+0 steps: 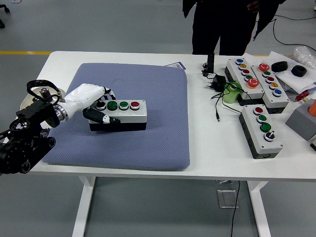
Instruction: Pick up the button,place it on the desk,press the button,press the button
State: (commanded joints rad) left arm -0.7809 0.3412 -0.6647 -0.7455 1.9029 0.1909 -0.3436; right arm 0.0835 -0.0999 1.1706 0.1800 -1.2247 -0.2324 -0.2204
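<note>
So the left hand (94, 101), white-shelled on the end of a black arm coming in from the left edge, is wrapped around the left end of the button box (118, 115), thumb on the near side and fingers over the top by the black knob. The box is grey on top with a black base, with a black, two green and a red button in a row. It sits on the blue-grey pad (148, 138), roughly left of centre, long side running left to right.

Off to the right on the white table (217, 148) there are three more button boxes (261, 129) and a tangle of black cable with a plug adapter (217, 83). A person in dark clothes (222, 24) stands at the far side.
</note>
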